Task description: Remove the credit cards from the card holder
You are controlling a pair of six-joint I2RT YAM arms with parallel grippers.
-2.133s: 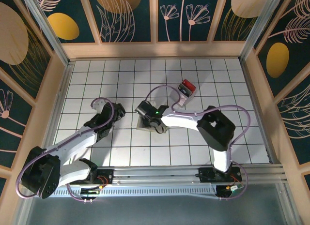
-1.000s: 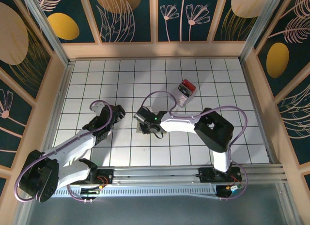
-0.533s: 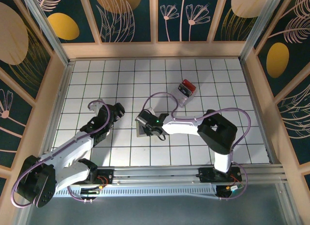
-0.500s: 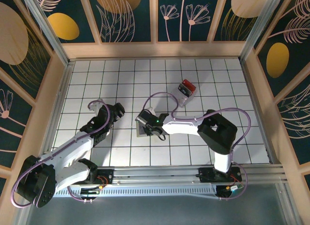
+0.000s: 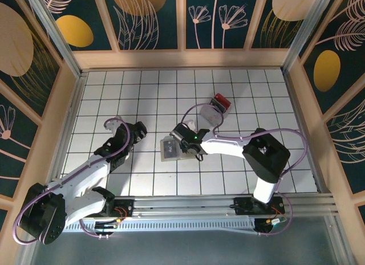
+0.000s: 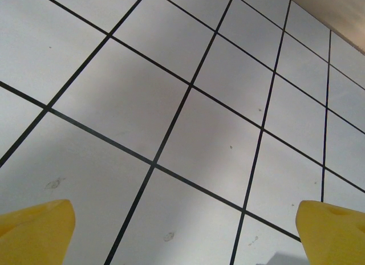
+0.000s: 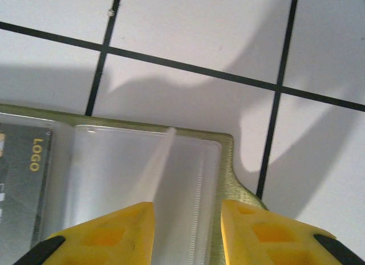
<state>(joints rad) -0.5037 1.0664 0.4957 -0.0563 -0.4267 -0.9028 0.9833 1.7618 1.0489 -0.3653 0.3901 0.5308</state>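
The card holder (image 5: 169,150) lies open on the tiled table, its pale inside facing up. Its yellow-green rim and clear sleeves (image 7: 102,162) show in the right wrist view. A dark card marked LOGO (image 7: 23,179) sits in a sleeve at the left. My right gripper (image 7: 187,231) hovers over the holder's right part (image 5: 179,144), jaws apart. A thin pale sleeve leaf stands on edge between them, close to the left finger (image 7: 102,236), not pinched. A small pile of red, dark and pale cards (image 5: 219,105) lies farther back. My left gripper (image 5: 136,131) is open over bare tiles (image 6: 185,236).
Wooden walls (image 5: 182,58) enclose the white grid table on three sides. The arms' bases and a metal rail (image 5: 188,207) run along the near edge. A purple cable (image 5: 199,108) loops from the right arm over the table near the card pile.
My right gripper has shifted to the right, and the holder now shows to its left, lying open. The left arm has barely moved.
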